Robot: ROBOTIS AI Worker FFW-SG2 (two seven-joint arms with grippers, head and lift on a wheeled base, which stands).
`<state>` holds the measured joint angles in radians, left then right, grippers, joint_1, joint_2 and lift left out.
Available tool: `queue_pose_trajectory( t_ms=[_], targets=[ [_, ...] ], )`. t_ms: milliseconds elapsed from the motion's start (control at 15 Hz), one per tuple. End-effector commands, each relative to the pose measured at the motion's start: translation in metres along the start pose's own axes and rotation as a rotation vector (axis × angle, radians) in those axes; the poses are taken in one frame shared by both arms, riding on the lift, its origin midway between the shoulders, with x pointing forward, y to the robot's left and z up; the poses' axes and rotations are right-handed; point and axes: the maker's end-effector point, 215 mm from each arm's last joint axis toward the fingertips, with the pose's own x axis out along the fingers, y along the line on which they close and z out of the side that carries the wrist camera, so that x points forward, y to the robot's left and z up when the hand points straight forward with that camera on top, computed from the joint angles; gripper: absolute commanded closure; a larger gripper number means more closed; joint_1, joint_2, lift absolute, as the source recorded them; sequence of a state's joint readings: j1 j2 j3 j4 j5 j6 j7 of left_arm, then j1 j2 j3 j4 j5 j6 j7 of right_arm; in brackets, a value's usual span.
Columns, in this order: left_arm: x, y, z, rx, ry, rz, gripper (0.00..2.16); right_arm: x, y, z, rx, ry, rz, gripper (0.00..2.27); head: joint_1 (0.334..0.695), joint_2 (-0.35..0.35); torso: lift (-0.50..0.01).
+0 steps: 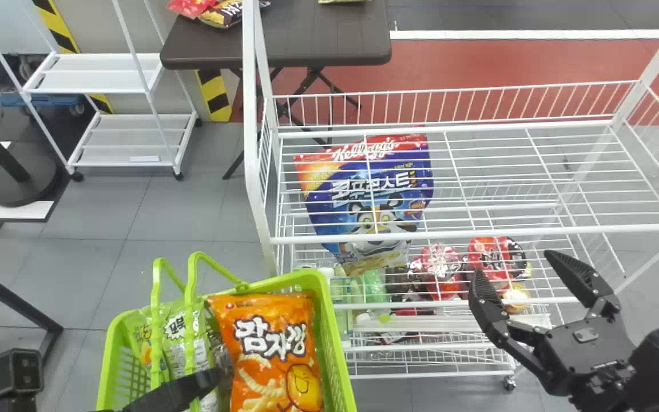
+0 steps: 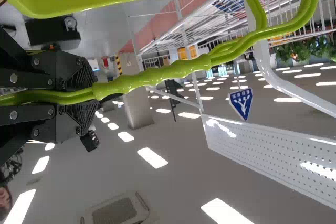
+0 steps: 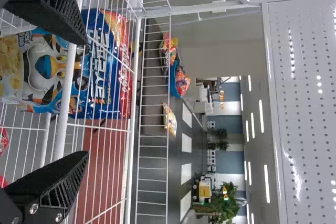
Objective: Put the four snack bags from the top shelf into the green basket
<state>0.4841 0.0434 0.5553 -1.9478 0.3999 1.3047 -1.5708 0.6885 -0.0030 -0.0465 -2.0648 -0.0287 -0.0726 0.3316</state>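
Across left wrist view, basket handle (image 2: 152,77) clamped in left end effector (image 1: 176,391), right one (image 1: 511,263) spread, empty

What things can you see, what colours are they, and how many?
Basket: one, green, front left
Orange snack bag: one, in basket
Pale-green snack bags: count unclear, in basket
Wire rack: one, white, ahead
Cereal bag: one, blue-red, below top shelf
Red packages: several, lower shelf
Table: one, dark, behind, with bags
Cart: one, white, back left
Left gripper: one, black, on basket's handle
Right gripper: one, black, by rack
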Motion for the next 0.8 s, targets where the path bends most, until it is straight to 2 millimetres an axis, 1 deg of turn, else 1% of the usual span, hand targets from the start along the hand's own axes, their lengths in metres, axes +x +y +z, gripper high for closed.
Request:
queue_pose_trajectory(
  t_ms=[0,200,733],
  targets=[
    [0.0004,-0.004,-0.0037,0.006,0.002,-0.004,2.15,-0.0001,0.0022,0.002,0.007,-0.007,0.004,0.06,0.695,0.043,0.0],
    [0.0015,-0.0069,-0.0068,0.009,0.003,-0.005,2.15,-0.0021,0.0037,0.0022,0.008,-0.007,0.005,0.06,0.695,0.044,0.0],
    [0.0045,-0.0114,-0.0072,0.02,0.014,-0.008,2.15,-0.0061,0.01,0.0022,0.01,-0.013,0.021,0.06,0.695,0.043,0.0]
  ],
)
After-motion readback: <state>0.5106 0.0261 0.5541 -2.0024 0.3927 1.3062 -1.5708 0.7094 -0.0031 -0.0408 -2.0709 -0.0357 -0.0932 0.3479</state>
